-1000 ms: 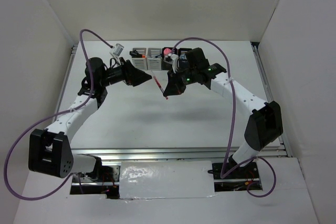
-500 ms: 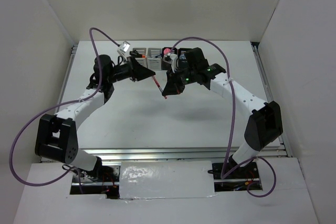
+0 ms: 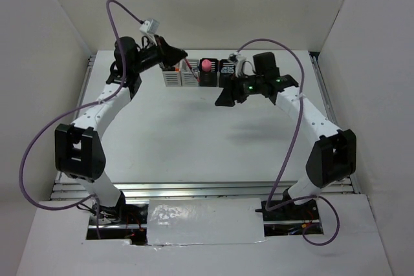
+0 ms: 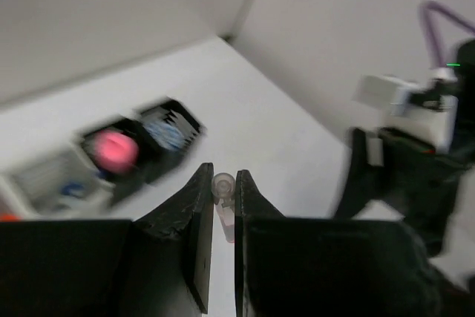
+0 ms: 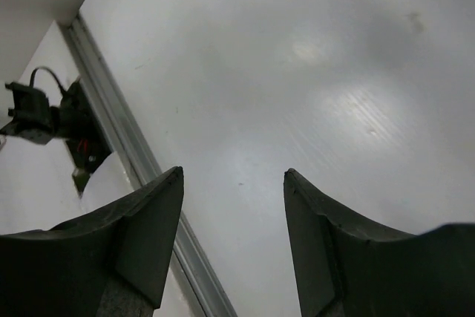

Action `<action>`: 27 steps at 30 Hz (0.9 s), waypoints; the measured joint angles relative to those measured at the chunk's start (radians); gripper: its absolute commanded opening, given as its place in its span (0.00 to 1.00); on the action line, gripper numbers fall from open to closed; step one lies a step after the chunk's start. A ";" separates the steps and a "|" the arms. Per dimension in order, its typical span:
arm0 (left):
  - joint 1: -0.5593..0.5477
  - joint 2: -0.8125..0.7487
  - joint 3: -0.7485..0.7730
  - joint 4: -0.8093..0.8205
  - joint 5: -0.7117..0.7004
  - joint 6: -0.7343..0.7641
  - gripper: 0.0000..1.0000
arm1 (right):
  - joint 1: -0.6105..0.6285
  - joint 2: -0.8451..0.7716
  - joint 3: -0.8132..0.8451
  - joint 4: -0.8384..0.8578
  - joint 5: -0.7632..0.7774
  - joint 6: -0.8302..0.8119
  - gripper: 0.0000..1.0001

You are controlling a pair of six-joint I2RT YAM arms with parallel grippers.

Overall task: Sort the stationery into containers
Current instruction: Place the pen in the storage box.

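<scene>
left end effector [image 4: 223, 174] pinching thin red clear-tipped plastic pen [image 4: 225, 192] near its clear end | pen at upper centre of top view, by row of 4 slotted square holders [image 3: 190, 81], 2 light grey, 2 black | pen likely light, stiff, slick, so a mid-barrel hold suits | right end effector [image 5: 234, 231] spread, empty, over white tabletop [image 5: 312, 72]

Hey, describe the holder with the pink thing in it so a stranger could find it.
At the far edge of the table stands a row of four pen holders. It's the black holder third from the left, the only one showing a round pink cap.
</scene>
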 measured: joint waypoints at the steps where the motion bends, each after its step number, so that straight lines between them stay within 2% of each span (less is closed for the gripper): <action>1: 0.006 0.029 0.053 -0.011 -0.043 0.060 0.00 | -0.036 -0.016 -0.013 0.002 0.000 0.003 0.63; 4: 0.014 0.103 0.163 -0.022 -0.163 0.189 0.00 | -0.125 -0.065 -0.050 0.002 0.005 0.005 0.63; 7: 0.014 0.192 0.256 -0.021 -0.274 0.317 0.00 | -0.156 -0.105 -0.093 0.004 0.006 0.003 0.63; 12: 0.005 0.308 0.307 0.001 -0.377 0.451 0.00 | -0.182 -0.129 -0.149 0.006 0.008 0.003 0.63; 18: 0.003 0.429 0.350 0.032 -0.401 0.479 0.00 | -0.225 -0.132 -0.157 0.005 0.011 -0.003 0.63; 24: -0.001 0.482 0.389 0.039 -0.398 0.473 0.00 | -0.253 -0.135 -0.165 0.001 0.006 -0.022 0.63; 26: -0.001 0.487 0.393 0.042 -0.394 0.473 0.02 | -0.255 -0.135 -0.168 0.000 0.005 -0.025 0.63; 27: -0.002 0.489 0.394 0.044 -0.393 0.473 0.07 | -0.256 -0.135 -0.169 0.000 0.006 -0.026 0.64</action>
